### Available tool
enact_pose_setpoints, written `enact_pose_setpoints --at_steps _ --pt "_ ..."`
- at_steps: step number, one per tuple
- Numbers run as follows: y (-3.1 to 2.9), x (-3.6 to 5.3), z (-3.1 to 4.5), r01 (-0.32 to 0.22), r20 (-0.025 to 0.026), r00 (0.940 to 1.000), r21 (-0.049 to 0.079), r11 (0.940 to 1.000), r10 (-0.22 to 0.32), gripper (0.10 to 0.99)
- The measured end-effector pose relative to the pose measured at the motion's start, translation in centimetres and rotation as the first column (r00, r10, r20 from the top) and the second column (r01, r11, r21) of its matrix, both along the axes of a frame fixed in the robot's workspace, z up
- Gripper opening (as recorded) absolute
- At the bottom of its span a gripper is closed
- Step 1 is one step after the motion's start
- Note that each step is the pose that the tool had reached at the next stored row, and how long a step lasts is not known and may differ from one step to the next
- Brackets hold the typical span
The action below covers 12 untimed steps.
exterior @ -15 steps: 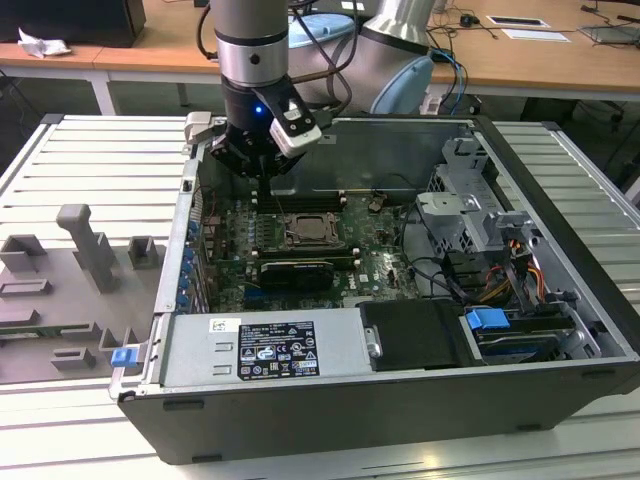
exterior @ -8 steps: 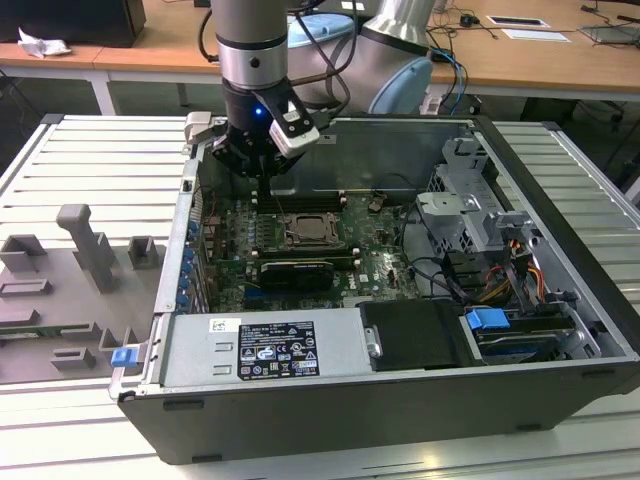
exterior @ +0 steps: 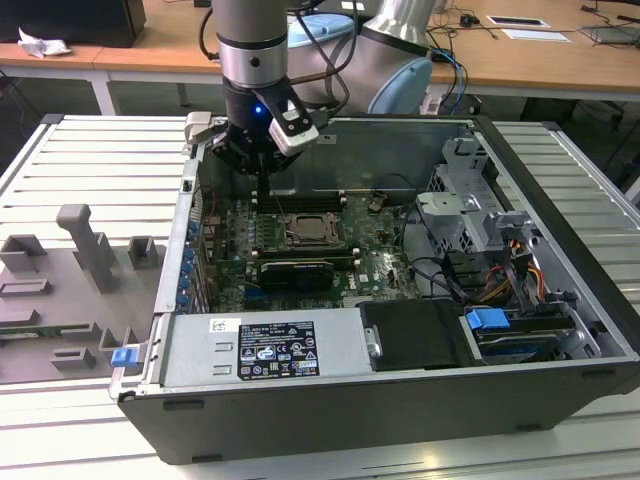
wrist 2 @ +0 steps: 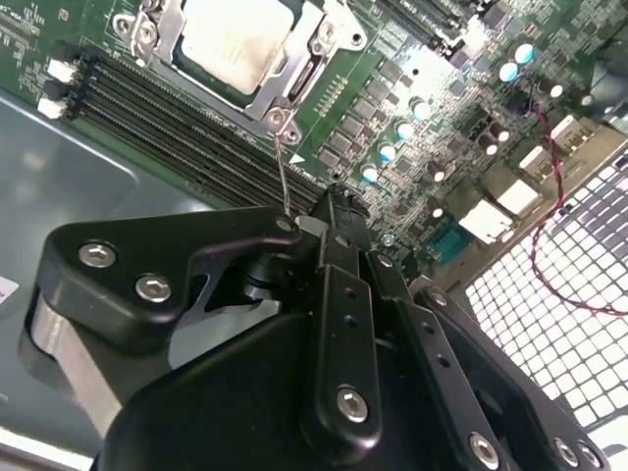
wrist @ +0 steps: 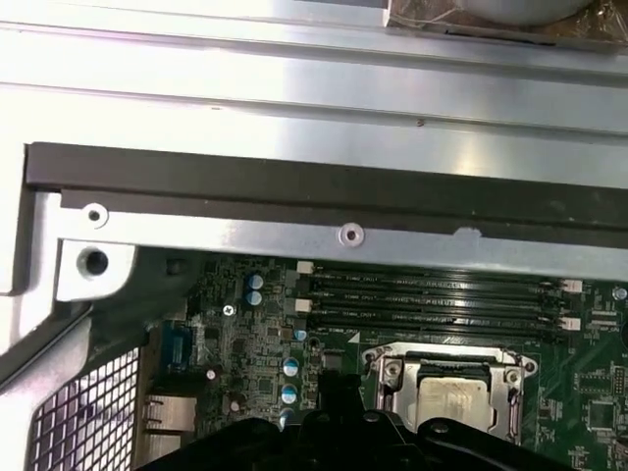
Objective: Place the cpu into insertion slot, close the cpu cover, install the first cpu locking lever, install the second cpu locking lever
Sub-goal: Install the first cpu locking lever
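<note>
Your open computer case (exterior: 560, 300) sits on a slatted grey table (exterior: 90, 170); wooden desks (exterior: 540, 50) behind. Its white label (exterior: 275, 348) is unreadable. Your gripper (wrist 2: 339, 211) looks closed.

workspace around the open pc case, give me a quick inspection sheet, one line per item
surface: ribbed pale metal table carrying the open computer case.
job's things: the cpu lies in the insertion slot, with the cpu cover shut down around it. A thin wire lever rises from the socket corner to the gripper.
clutter: grey fixture blocks on the table at the exterior view's left.
grippers: the gripper hangs over the green board beside the socket, at the lever's end; it is shut.
cables: red wire over the board, coloured bundle by the drive bays.
surroundings: wooden desks behind.
</note>
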<state>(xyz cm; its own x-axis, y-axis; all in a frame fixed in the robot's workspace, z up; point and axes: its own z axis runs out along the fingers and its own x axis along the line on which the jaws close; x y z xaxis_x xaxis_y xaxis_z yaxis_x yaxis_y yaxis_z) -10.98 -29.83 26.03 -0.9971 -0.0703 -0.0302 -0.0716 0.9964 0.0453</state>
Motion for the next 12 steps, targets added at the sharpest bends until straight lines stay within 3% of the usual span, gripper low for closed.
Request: enact_pose_setpoints --at_steps 3,5,7,10,12 --pt "0.33 0.26 0.0 0.0 -0.0074 1.0 0.0 1.0 0.0 0.106" --pt "0.52 1.02 -0.02 0.0 -0.0132 0.9999 0.0 1.0 0.0 0.106" --pt "0.57 2.53 -0.06 0.0 -0.0145 0.9999 0.0 1.0 0.0 0.106" --pt "0.6 3.85 -0.17 0.0 -0.0151 0.9999 0.0 1.0 0.0 0.106" --pt "0.6 4.23 -0.25 0.0 -0.0151 0.9999 0.0 1.0 0.0 0.106"
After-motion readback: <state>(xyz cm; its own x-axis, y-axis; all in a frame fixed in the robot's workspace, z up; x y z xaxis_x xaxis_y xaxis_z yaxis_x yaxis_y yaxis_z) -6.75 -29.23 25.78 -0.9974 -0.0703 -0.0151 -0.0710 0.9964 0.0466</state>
